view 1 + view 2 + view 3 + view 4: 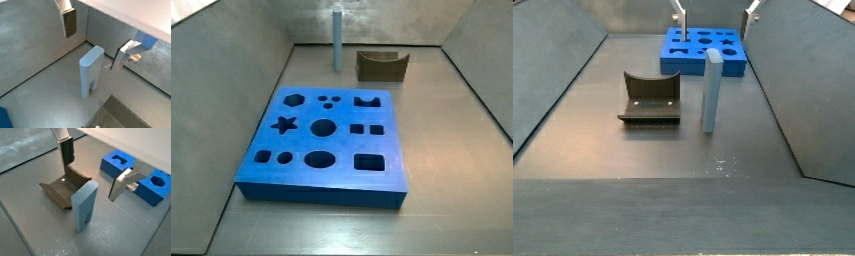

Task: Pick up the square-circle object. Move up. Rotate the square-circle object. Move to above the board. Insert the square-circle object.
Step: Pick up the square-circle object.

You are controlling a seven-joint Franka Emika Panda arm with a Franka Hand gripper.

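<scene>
My end effector above desk, fingers apart, holding nothing. Light-blue peg upright beneath, beside olive block. Board well apart, mid-desk.

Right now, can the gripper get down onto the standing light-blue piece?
Probably yes. The gripper is open above the upright square-circle object, its fingers on either side. The olive U-shaped block stands beside it, apparently clear.
</scene>
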